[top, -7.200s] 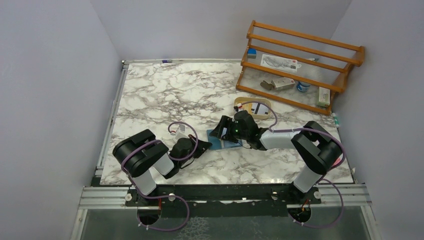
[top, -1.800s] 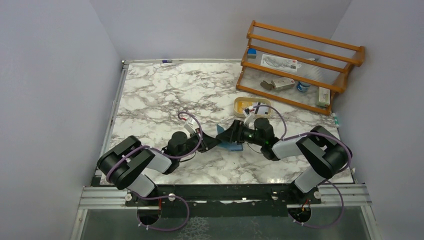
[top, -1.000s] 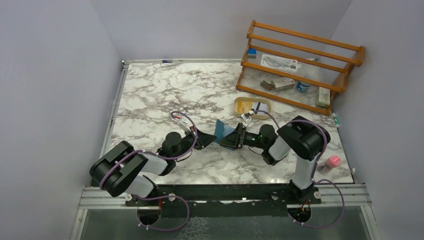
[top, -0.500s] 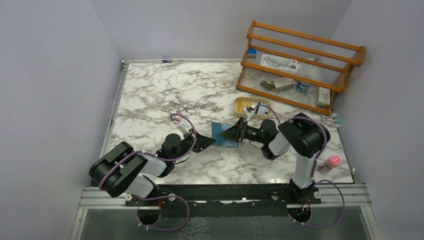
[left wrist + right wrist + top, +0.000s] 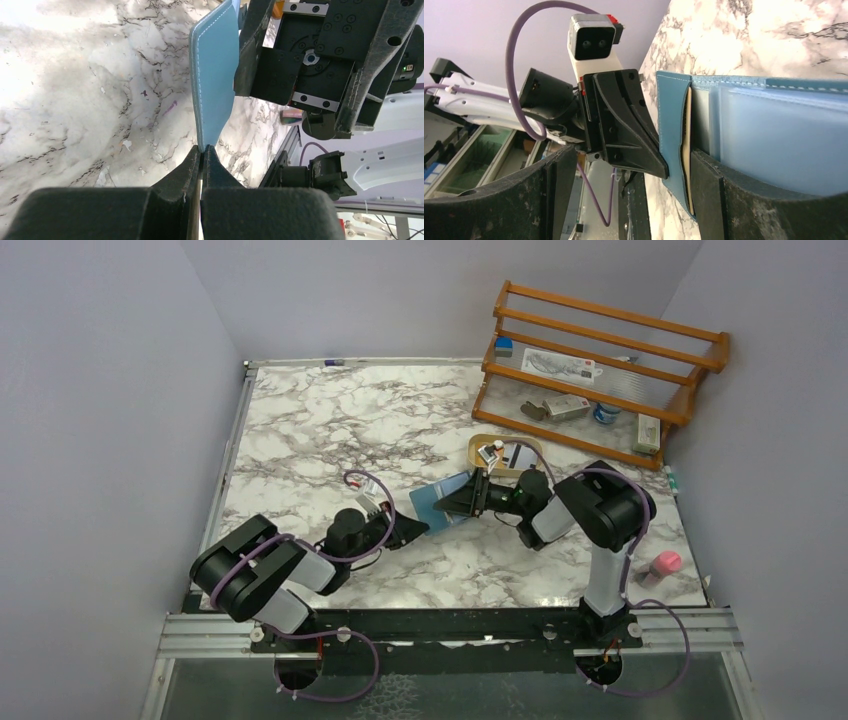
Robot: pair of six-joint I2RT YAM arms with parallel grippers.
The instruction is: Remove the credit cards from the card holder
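Note:
The teal-blue card holder [image 5: 438,499] is held above the table between the two arms. My left gripper [image 5: 413,530] is shut on the bottom corner of its outer flap [image 5: 215,75]; it also shows in the left wrist view [image 5: 202,150]. My right gripper [image 5: 462,503] is wide open. In the right wrist view [image 5: 634,195] the flap [image 5: 671,120] stands between its fingers, and one finger [image 5: 711,195] lies between the flap and the paler blue inner sleeves [image 5: 774,135]. A thin tan card edge [image 5: 685,150] shows behind the flap. No other card is clearly visible.
A tan oval tray [image 5: 528,448] sits just behind the right wrist, partly hidden by it. A wooden rack [image 5: 600,360] with small items stands at the back right. A pink object [image 5: 665,563] lies near the right edge by the right arm's base.
The holder has tilted and shifted a little to the left, its flap spread out more. My left gripper has drawn back slightly, still shut on the flap. The right wrist has turned.

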